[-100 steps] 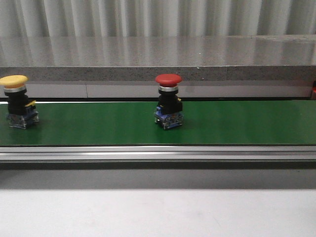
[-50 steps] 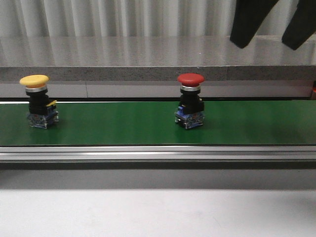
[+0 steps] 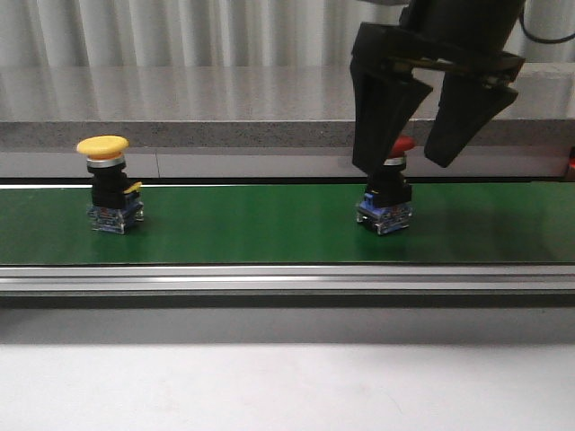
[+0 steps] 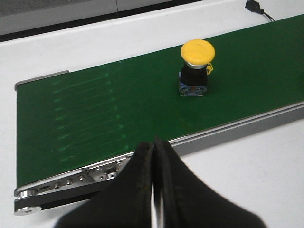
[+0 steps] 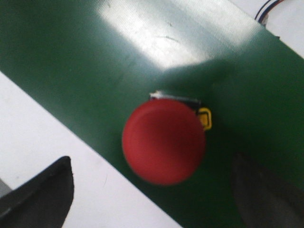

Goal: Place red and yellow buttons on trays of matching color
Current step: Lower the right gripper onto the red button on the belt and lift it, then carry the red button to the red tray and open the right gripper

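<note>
Buttons carried rightward on belt point(image 3: 225, 224); right pincer point(image 3: 429, 148) now dropped wide over red button point(image 3: 386, 202), probably pre-grasp. Left pincer point(image 4: 153, 156) closed, empty; yellow button point(image 3: 108, 184) mid-left.

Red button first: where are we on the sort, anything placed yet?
Nothing is placed: the red button and the yellow button both stand on the green belt, and no tray is in view. In hand: the right gripper hangs over the red button, jaws open. The left gripper is shut, clear of the yellow one. Both placements remain.
</note>
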